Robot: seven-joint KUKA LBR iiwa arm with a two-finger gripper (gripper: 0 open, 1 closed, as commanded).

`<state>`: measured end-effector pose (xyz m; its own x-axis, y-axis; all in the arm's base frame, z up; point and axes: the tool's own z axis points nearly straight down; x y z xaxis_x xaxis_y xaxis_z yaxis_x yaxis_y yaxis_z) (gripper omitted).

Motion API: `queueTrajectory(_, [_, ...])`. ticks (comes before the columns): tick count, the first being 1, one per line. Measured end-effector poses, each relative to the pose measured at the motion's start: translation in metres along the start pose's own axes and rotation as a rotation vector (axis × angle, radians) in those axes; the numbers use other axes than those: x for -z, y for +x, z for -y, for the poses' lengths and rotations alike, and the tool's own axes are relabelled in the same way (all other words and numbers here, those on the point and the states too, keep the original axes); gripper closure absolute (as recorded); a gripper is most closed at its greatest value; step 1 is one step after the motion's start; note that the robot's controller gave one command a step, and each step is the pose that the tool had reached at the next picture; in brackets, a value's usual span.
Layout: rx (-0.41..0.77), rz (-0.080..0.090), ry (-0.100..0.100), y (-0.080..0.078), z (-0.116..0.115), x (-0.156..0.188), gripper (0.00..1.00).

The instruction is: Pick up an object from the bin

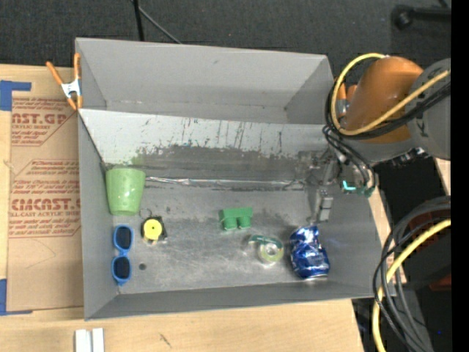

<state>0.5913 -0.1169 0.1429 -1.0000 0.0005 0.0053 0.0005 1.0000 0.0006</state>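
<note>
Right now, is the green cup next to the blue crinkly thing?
No, the green cup sits far left, the blue crumpled thing far right.

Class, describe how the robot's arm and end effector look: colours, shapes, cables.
A rounded orange cover sits on the wrist, looped by yellow and black cables. The arm behind it is dark grey. The end effector is slim grey metal, with a teal light near its base.
</note>
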Motion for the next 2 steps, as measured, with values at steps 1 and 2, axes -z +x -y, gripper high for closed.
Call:
queueTrajectory(1, [0.485, 0.022, 0.011, 0.078, 0.006, -0.068, 0.0])
queueTrajectory(2, [0.704, 0.009, 0.004, 0.108, 0.02, -0.043, 0.0])
